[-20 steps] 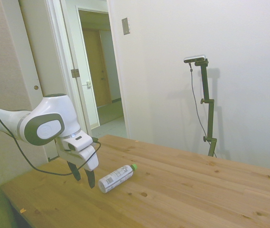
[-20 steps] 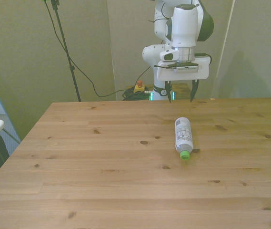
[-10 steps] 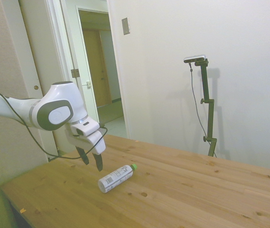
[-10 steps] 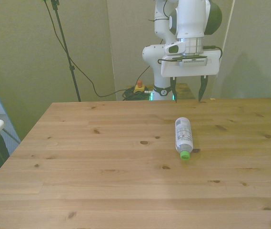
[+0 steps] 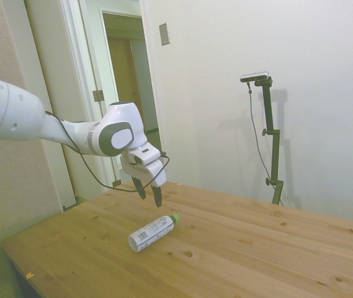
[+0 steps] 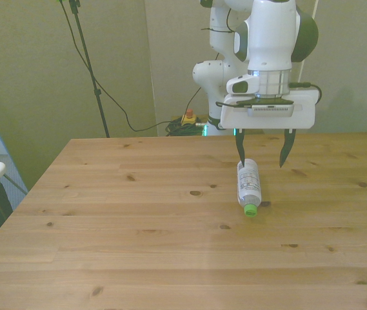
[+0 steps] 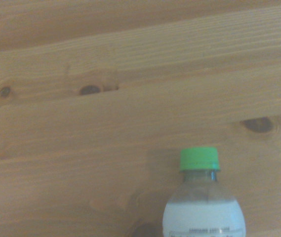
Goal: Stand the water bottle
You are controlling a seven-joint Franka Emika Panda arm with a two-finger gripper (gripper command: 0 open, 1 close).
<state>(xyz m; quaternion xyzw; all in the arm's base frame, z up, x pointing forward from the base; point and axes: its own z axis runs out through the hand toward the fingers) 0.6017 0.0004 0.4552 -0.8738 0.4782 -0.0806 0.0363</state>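
Small clear plastic water bottle (image 6: 248, 183) with green cap (image 7: 198, 158) lies on side on wooden table (image 6: 138, 245). Two-finger gripper (image 6: 260, 153) hangs above it, fingers spread wide, empty, probably to straddle body for grasp.

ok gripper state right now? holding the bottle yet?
Gripper: open, holding nothing, hovering above the water bottle, which lies on its side on the table.

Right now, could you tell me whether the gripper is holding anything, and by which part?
Nothing is held: the gripper hangs open above the lying water bottle.
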